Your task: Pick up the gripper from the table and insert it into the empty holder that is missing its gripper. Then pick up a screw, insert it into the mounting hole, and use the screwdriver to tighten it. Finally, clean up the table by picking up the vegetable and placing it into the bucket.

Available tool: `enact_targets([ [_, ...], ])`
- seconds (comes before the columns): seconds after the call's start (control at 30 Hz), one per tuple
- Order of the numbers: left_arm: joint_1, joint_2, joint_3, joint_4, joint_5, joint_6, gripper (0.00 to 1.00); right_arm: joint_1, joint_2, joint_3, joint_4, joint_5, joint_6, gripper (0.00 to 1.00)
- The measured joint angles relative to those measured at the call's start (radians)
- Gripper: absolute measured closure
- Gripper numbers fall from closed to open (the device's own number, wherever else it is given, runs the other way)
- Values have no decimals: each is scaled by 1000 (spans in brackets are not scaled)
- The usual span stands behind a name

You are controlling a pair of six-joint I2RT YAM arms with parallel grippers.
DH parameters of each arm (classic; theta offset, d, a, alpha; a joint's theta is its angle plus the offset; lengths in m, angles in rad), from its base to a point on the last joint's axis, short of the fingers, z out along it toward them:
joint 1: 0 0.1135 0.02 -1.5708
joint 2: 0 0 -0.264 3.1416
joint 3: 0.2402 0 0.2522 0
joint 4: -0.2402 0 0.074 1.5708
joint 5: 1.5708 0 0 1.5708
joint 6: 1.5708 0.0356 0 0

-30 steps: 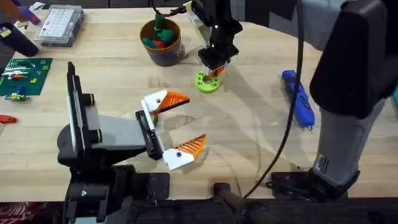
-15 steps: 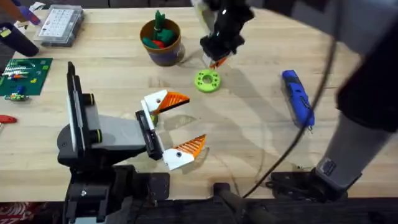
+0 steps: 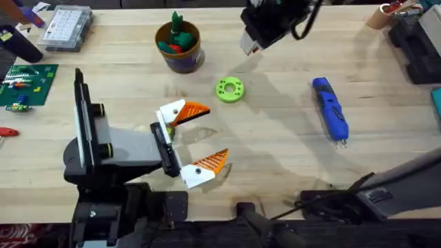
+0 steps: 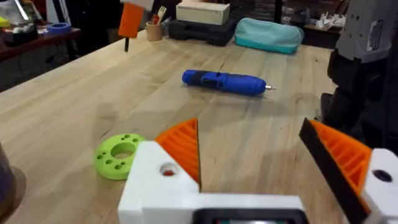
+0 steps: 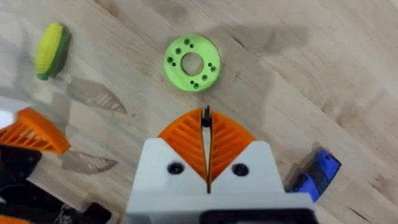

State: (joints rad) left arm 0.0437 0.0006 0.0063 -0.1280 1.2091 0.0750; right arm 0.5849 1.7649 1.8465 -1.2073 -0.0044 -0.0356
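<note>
My right gripper [image 3: 253,43] hangs high over the table's [image 3: 275,158] far side, beyond the lime-green disc [image 3: 229,89]. In the right wrist view its orange pads [image 5: 186,134] are shut on a thin dark screw [image 5: 206,114], above the green disc [image 5: 191,63]. A yellow corn vegetable [image 5: 51,42] lies near my left gripper. My left gripper [image 3: 207,136] rests open and empty in front of the disc. The blue screwdriver [image 3: 331,109] lies at the right, also seen as the screwdriver [image 4: 224,81]. The bucket [image 3: 180,60] at the back holds vegetables. The holder is on my left gripper.
A clear parts box [image 3: 65,27] and a green circuit board [image 3: 27,83] sit at the far left. Dark cases [image 3: 417,41] and a teal pouch [image 4: 267,34] crowd the back right corner. Cables trail along the front edge.
My right gripper lifted off the green disc and moved back and to the right, still shut. The right arm swung out of the overhead view's right side. My left arm stayed put.
</note>
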Motion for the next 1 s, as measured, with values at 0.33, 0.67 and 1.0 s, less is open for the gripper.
enact_targets([
  [0.33,0,0,0,0,0,0,14,123,-55,128,-64,0,-69,998],
  [0.67,0,0,0,0,0,0,14,250,-55,269,-113,-36,-108,998],
  [1.0,0,0,0,0,0,0,14,377,-55,271,-140,-65,-198,998],
])
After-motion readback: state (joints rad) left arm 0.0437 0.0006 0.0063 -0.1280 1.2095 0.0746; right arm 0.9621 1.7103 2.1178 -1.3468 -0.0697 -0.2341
